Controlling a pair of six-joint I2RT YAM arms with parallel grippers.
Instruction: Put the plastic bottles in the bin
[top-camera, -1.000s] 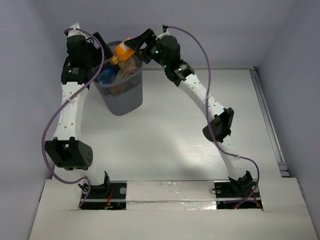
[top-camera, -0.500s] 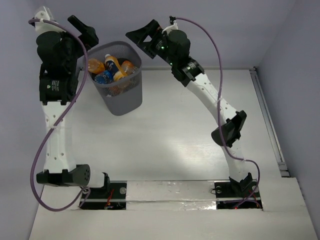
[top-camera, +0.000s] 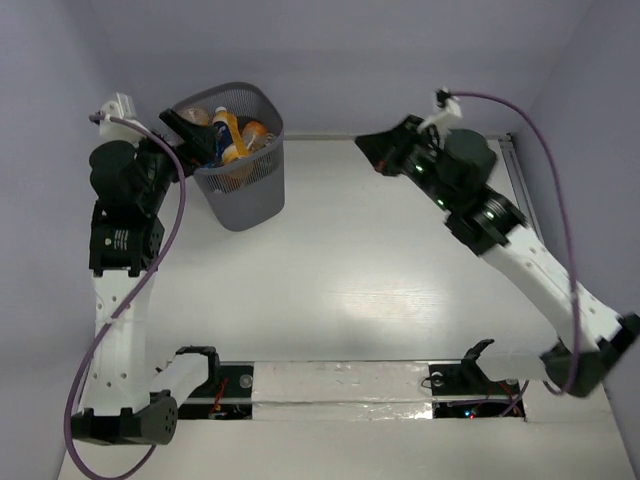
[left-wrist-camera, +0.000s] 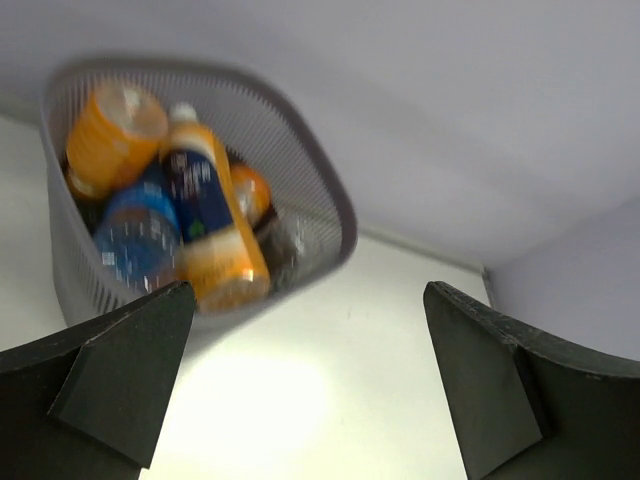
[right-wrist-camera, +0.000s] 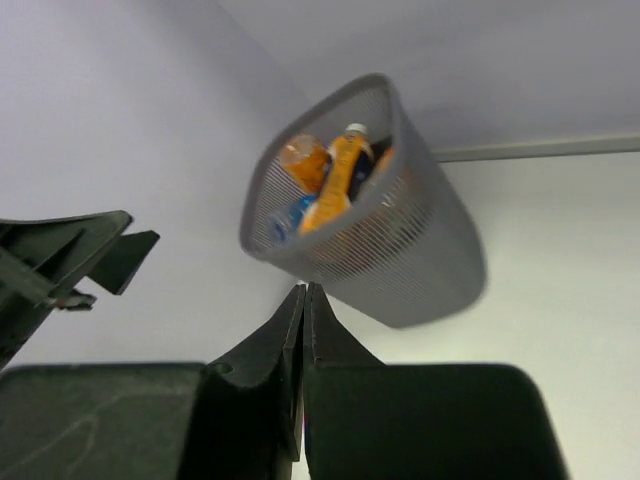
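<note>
The bin (top-camera: 243, 190), a dark grey mesh wastebasket, stands at the back left of the table. Several plastic bottles lie inside it, among them an orange one with a dark label (top-camera: 228, 135). In the left wrist view that same orange bottle (left-wrist-camera: 208, 235) rests beside a clear blue-labelled one (left-wrist-camera: 135, 235) in the bin (left-wrist-camera: 310, 195). My left gripper (top-camera: 183, 145) hovers at the bin's left rim, open and empty (left-wrist-camera: 308, 300). My right gripper (top-camera: 368, 145) is well to the right of the bin, shut on nothing (right-wrist-camera: 303, 292). From there the bin (right-wrist-camera: 420, 260) and its bottles (right-wrist-camera: 335, 180) show.
The white table (top-camera: 340, 260) spreads in front of and right of the bin. A metal rail (top-camera: 535, 240) runs along its right edge. Grey walls close the back and sides. Purple cables loop off both arms. The left gripper's fingers (right-wrist-camera: 70, 250) show in the right wrist view.
The orange bottle held over the bin a second ago now lies inside it. My right gripper opened, swung away to the right and shut. My left arm rose, then sank beside the bin.
</note>
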